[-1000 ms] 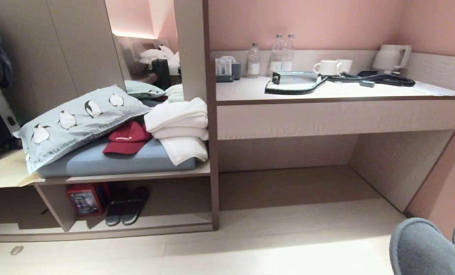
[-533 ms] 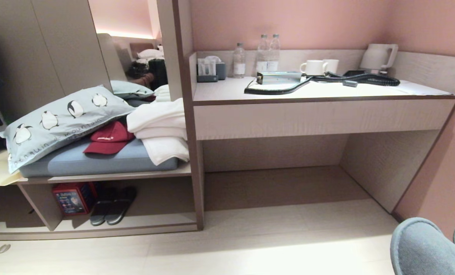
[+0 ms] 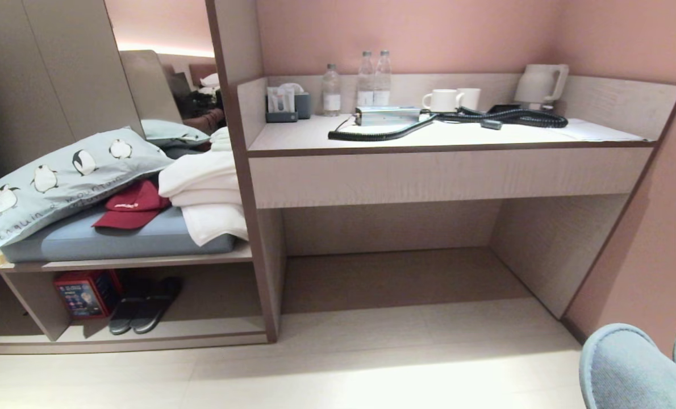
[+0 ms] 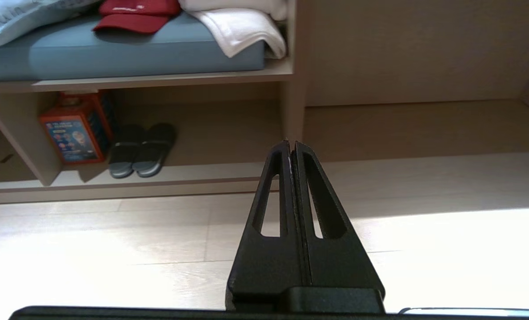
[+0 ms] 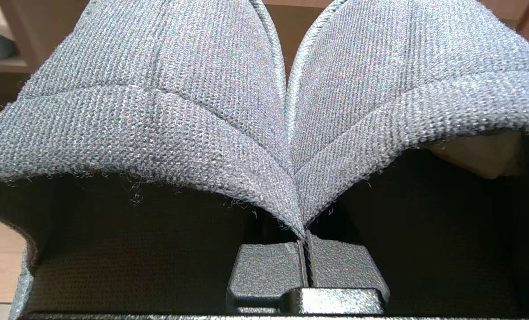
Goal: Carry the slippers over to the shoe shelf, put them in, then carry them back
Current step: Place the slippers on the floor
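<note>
The slippers (image 5: 180, 89), a grey knit pair, are held side by side with their inner edges pinched together in my right gripper (image 5: 306, 243), which is shut on them. They fill most of the right wrist view, and their rounded fronts (image 3: 627, 369) show at the lower right corner of the head view. The shoe shelf (image 3: 201, 332) is the low cubby with a pale base board at the lower left, well away from the slippers. My left gripper (image 4: 291, 144) is shut and empty, hanging above the floor and facing the shelf's base board (image 4: 211, 171).
A black pair of slides (image 3: 144, 305) and a red box (image 3: 79, 292) sit inside the shelf. Above it lie a penguin pillow (image 3: 59, 176), a red cap (image 3: 130, 204) and white towels (image 3: 201, 187). A desk (image 3: 446, 139) with bottles, cups and a kettle stands over a floor-level recess (image 3: 395, 272).
The whole head view has slid left, so the camera has moved sideways to the right. The shelf and desk now sit further left. The held slippers keep their place in the corner.
</note>
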Controlling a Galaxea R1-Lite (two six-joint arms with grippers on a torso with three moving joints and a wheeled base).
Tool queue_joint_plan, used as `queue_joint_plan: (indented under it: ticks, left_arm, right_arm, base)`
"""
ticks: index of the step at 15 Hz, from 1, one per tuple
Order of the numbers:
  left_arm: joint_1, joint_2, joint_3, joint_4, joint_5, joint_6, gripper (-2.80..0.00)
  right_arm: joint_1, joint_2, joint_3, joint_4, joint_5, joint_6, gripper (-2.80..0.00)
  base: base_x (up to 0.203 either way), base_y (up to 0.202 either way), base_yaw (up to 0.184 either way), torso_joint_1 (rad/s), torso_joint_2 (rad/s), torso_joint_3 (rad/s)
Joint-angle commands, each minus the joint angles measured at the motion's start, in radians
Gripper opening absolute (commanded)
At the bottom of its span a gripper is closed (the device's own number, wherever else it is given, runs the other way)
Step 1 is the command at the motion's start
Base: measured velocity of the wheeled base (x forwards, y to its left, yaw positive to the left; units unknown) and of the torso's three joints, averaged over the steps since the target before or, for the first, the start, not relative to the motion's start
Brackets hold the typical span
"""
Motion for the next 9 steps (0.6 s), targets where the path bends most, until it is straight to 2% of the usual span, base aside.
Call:
queue_joint_plan:
  ticks: [1, 9]
  left_arm:
    - [0.000, -0.001, 0.002, 0.001, 0.001, -0.001, -2.80]
    - [0.000, 0.000, 0.002, 0.001, -0.001, -0.001, -2.80]
  right_arm:
    - [-0.001, 0.000, 0.000, 0.000, 0.000, 0.000, -2.80]
    - [0.001, 0.000, 0.000, 0.000, -0.004, 0.001, -2.80]
  base:
    - [0.000, -0.194, -0.001, 0.006, 0.00, 0.002]
    - [0.000, -0.197, 0.001, 0.003, 0.00, 0.003]
